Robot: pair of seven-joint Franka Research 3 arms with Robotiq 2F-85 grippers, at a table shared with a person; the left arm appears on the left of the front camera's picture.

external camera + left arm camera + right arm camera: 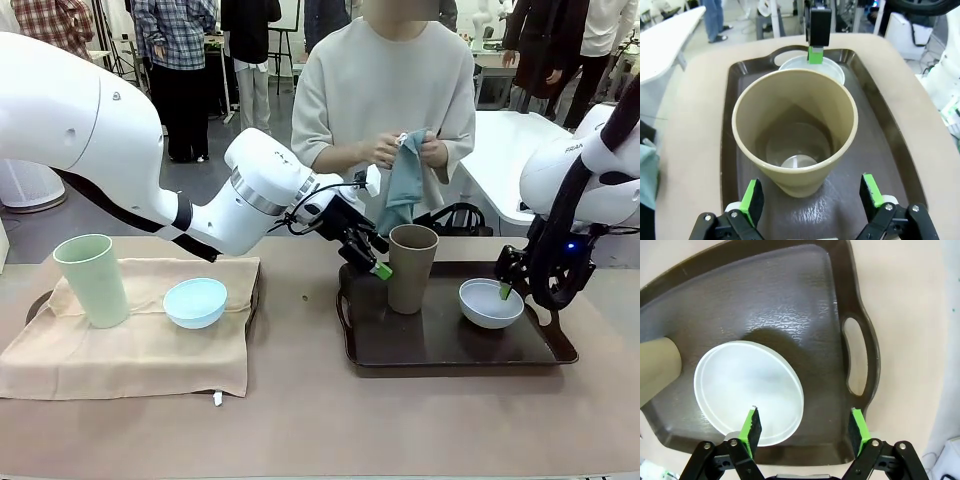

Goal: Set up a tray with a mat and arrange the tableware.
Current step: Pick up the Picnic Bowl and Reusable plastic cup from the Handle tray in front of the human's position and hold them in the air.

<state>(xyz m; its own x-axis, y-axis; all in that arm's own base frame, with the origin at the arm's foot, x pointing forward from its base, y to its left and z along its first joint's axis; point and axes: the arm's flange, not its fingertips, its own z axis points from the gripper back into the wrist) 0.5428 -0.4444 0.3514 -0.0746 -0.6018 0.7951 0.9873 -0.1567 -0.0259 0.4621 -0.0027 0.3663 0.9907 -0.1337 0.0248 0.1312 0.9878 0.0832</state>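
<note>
Front view, left claw: the left gripper (372, 262) is spread wide and empty, just beside the left wall of the tall tan-brown plastic cup (412, 268).
Front view, right claw: the right gripper (507, 290) is also spread, with one green tip dipping inside the small shallow white bowl (490, 303), not clamped.
Front view, tray: the dark brown handled plastic tray (450, 352) at right holds the cup and bowl, with bare tabletop along its near edge.
Front view, mat: the beige cloth mat (130, 350) at left carries the pale green plastic cup (90, 280) and the light blue shallow bowl (195, 302).
Front view, room: across the tan tabletop (300, 420), a person holds a teal cloth (405, 180).
Left wrist view: the cup stands beyond and between the pads, with a gap on each side.
Right wrist view: the fingers straddle the bowl's near rim, the outer one near the tray's handle slot.
</note>
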